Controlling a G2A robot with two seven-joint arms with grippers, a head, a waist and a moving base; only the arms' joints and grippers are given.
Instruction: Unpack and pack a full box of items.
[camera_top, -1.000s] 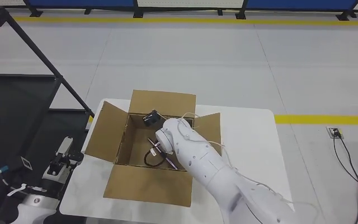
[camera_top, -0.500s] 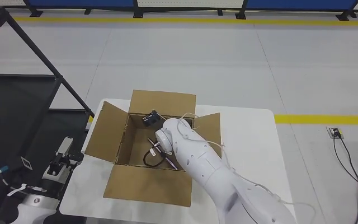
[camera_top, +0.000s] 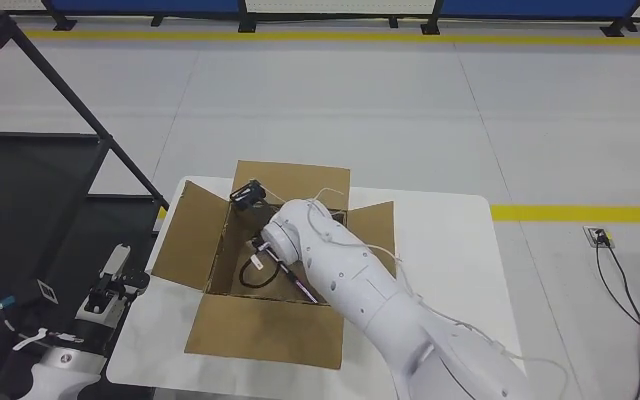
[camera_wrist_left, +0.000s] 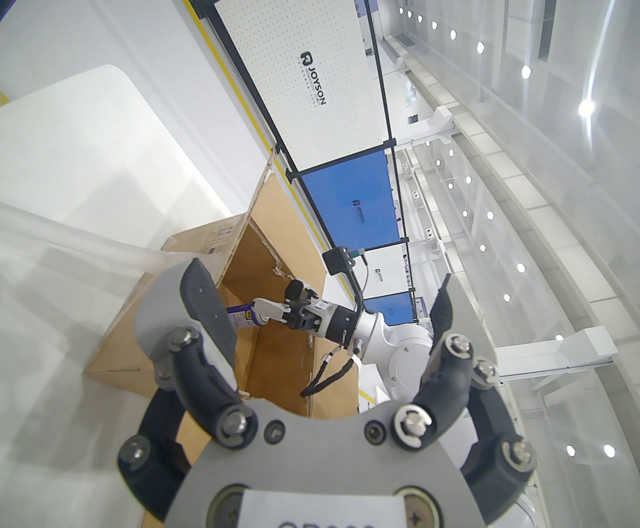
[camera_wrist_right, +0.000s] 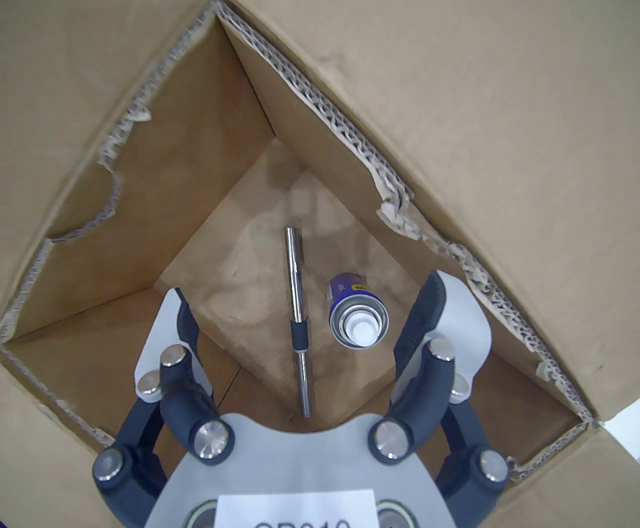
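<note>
An open cardboard box (camera_top: 265, 330) stands on the white table (camera_top: 450, 260). On its floor a blue spray can (camera_wrist_right: 357, 315) stands upright beside a lying metal rod (camera_wrist_right: 297, 310) with a black band. My right gripper (camera_wrist_right: 307, 286) hangs open above them near a box corner, holding nothing. From the left wrist view the right gripper (camera_wrist_left: 287, 310) points down into the box (camera_wrist_left: 272, 210), and the can's blue body (camera_wrist_left: 240, 316) shows just past its tips. My left gripper (camera_wrist_left: 320, 277) is open and empty, off the table's left side.
The box's four flaps are folded outward, with torn edges (camera_wrist_right: 400, 200). A black metal frame (camera_top: 60, 180) stands left of the table. Bare tabletop (camera_top: 450, 300) lies to the right of the box.
The right arm's wrist has shifted toward the box's back left corner. The left arm has stayed where it was.
</note>
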